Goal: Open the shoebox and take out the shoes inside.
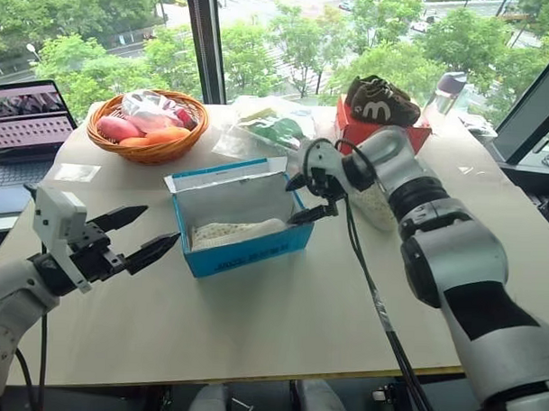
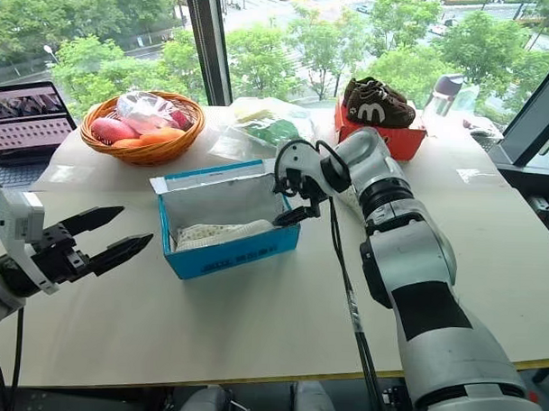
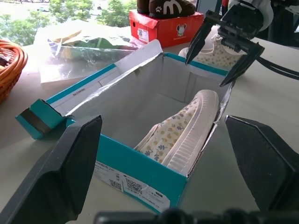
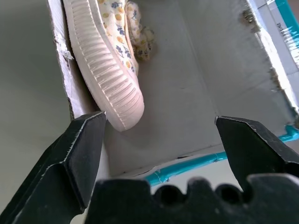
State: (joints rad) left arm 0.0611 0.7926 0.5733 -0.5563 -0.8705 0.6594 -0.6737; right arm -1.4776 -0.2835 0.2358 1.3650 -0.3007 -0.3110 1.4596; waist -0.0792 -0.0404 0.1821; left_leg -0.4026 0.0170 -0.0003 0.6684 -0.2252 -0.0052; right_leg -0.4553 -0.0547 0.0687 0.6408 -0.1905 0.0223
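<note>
Beige tabletop (image 1: 279,323) before a tall window onto treetops; items as follows. Shoebox (image 1: 246,252), blue card, white inside, stood near the table's middle with its lid (image 1: 223,170) folded back toward the window, so the opening step looked done. One cream floral shoe (image 1: 233,232) lay inside on its side along the box's near wall, sole against the card; a second, matching shoe (image 3: 216,52) sat on the table just past the box's right end, apparently already removed. Right gripper (image 1: 308,200) hung over that right end, angled down into the box, fingers spread wide and holding nothing, seemingly lined up to take the remaining shoe by its toe. Left gripper (image 1: 135,234) waited well left of the box, level, fingers likewise fully apart and empty, pointing toward it, perhaps kept clear to give the right arm room. Also present: wicker fruit basket (image 1: 150,152), clear bag of greens (image 1: 268,126), red-orange box (image 1: 367,132) bearing brown shoes (image 1: 379,99), laptop (image 1: 27,123).
</note>
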